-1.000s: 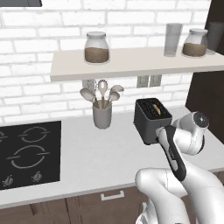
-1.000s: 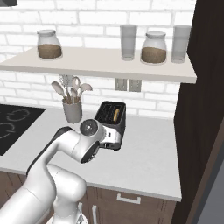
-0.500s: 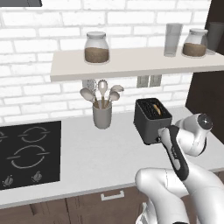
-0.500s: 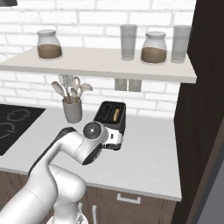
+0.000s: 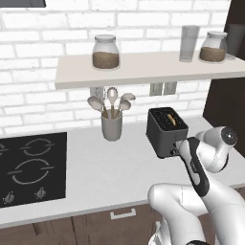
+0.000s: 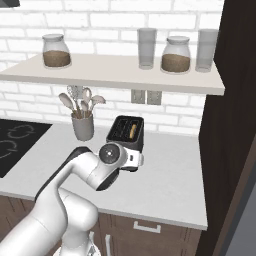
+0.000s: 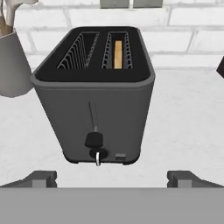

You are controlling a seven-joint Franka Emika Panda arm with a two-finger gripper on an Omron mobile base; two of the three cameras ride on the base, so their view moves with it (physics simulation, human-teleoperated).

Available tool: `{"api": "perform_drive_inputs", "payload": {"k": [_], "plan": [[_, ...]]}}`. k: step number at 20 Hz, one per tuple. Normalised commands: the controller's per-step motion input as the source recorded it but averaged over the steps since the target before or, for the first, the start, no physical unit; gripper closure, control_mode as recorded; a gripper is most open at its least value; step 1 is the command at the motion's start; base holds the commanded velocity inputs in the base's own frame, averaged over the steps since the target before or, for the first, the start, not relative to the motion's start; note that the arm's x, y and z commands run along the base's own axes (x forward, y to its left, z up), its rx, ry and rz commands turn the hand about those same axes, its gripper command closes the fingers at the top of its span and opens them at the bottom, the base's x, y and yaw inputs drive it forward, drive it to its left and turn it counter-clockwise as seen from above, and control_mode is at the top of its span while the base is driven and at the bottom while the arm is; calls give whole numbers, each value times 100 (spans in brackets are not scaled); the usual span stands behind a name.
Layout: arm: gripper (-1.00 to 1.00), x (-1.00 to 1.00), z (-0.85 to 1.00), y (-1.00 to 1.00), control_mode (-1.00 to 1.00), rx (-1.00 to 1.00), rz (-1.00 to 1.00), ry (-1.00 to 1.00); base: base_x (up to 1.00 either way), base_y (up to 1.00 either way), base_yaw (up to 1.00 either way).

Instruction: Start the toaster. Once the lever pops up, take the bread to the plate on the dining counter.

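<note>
Dark toaster (image 7: 94, 92), one bread (image 7: 118, 54) slice

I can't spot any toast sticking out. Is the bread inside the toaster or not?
Inside. The bread sits sunk in one slot of the toaster, below its top; the other slot is empty.

The boxy dark grey toaster (image 7: 94, 103) has a smooth, matt casing that looks like brushed metal or plastic, with wire-grid slots. The light tan bread slice (image 7: 118, 54) looks dry and matt. The pale grey worktop (image 5: 119, 177) is smooth and matt; the white brick wall (image 5: 43, 62) is slightly rough. 2 glass jars (image 6: 56, 50) look glossy.
</note>
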Motion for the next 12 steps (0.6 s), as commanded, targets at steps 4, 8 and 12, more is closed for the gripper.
{"api": "perform_drive_inputs", "payload": {"k": [4, 8, 12], "plan": [[-100, 0, 0, -6, -100, 0, 2, -5, 0, 0, 0], [-100, 4, 0, -15, -100, 0, 6, -2, 0, 0, 0], [-100, 5, 0, -10, -100, 0, 6, -3, 0, 0, 0]]}}
